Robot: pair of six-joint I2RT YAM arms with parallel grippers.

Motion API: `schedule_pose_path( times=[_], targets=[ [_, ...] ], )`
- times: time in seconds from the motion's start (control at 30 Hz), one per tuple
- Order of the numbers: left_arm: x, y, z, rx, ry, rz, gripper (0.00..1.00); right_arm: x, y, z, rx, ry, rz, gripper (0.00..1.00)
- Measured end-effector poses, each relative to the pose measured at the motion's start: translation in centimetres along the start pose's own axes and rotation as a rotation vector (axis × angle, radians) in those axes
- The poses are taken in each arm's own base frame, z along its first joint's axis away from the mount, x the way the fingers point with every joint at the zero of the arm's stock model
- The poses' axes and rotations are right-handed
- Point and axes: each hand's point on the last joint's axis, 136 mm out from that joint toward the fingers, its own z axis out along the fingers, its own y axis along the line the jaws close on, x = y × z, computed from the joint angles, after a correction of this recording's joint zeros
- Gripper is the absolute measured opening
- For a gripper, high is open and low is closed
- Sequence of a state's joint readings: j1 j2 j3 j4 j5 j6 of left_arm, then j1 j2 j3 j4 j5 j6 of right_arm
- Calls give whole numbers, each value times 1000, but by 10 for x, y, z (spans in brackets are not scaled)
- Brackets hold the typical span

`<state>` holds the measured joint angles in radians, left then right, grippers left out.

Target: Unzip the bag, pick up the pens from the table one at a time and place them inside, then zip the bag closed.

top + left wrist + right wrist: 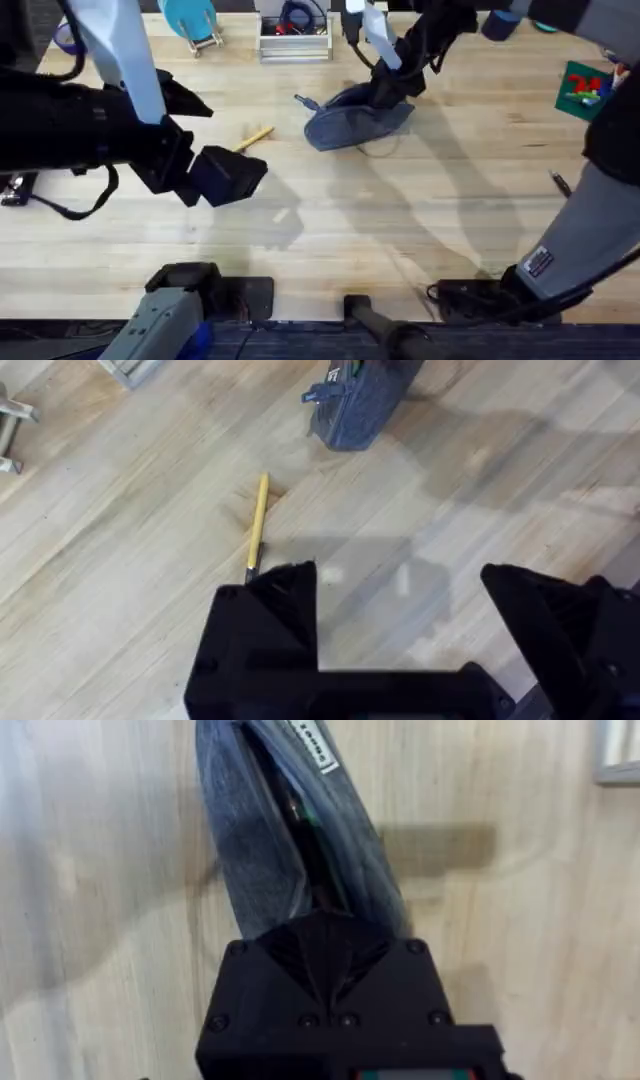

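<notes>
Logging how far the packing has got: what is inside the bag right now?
The bag gapes open along its zipper; the right wrist view shows a dark interior with a small green-and-white glint, but too little to name. The right gripper, shut on the bag's edge, covers the rest.

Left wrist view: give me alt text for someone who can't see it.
The left gripper hangs open above the table, its black fingers spread wide. A tan-yellow pen lies on the wood just beyond them, and the blue-grey bag sits farther off.
</notes>
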<state>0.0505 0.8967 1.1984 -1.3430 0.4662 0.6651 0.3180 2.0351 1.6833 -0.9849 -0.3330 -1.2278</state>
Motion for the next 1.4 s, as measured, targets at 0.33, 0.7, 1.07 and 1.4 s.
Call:
schedule_pose_path(
  times=[0.33, 0.7, 1.07, 1.4],
  targets=[
    [0, 0, 0, 0, 0, 0, 993, 5, 5, 14, -54, 7, 21, 35],
    [0, 0, 0, 0, 0, 0, 993, 5, 4, 18, -70, 1, 35, 611],
    [0, 0, 0, 0, 0, 0, 993, 4, 5, 21, -79, -1, 51, 996],
    [0, 0, 0, 0, 0, 0, 993, 5, 6, 20, -85, 2, 65, 996]
  ],
)
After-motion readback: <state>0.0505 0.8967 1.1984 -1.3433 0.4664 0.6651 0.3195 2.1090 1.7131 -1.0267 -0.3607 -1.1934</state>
